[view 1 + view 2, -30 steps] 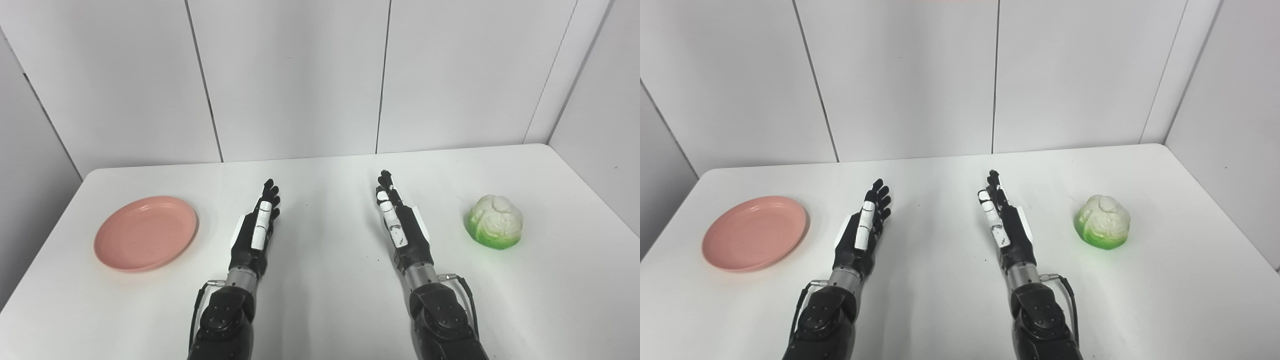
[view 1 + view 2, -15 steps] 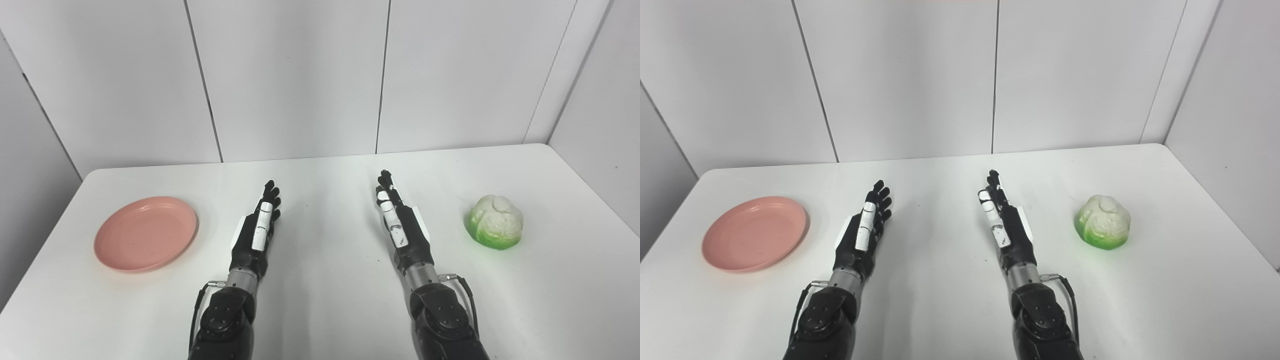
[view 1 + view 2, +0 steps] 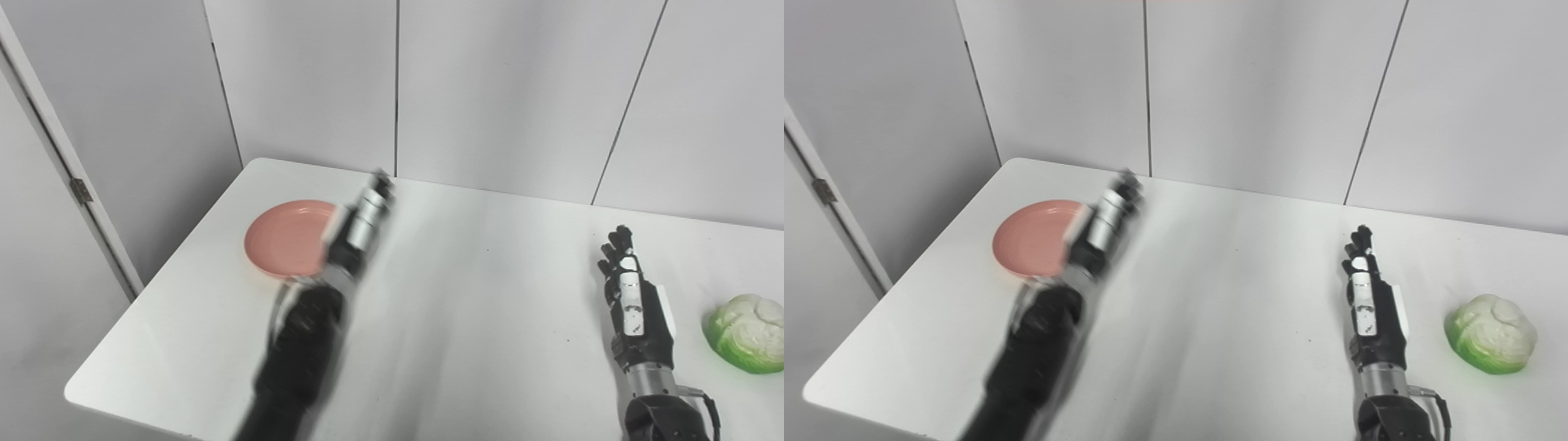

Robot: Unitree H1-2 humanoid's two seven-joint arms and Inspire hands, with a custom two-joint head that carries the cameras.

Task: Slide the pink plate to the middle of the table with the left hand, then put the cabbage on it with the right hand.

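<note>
The pink plate [image 3: 283, 238] lies on the white table [image 3: 478, 294] near its left side. My left hand [image 3: 358, 220] is raised and blurred by motion, fingers stretched out and open, covering the plate's right edge in both views; whether it touches the plate I cannot tell. Flat on the table at the right rests my right hand [image 3: 634, 303], open and holding nothing. The green and white cabbage [image 3: 748, 332] sits to the right of that hand, a short gap away, cut by the picture's edge in the left eye view and whole in the right eye view [image 3: 1491, 334].
The table's left and near edges [image 3: 122, 367] are in view, with a grey wall panel and a door hinge [image 3: 81, 190] beyond the left edge. White wall panels stand behind the table.
The camera has swung left, shifting the whole scene right. My left arm has lifted and reached forward and left to the plate's right edge. The right hand, plate and cabbage stay put.
</note>
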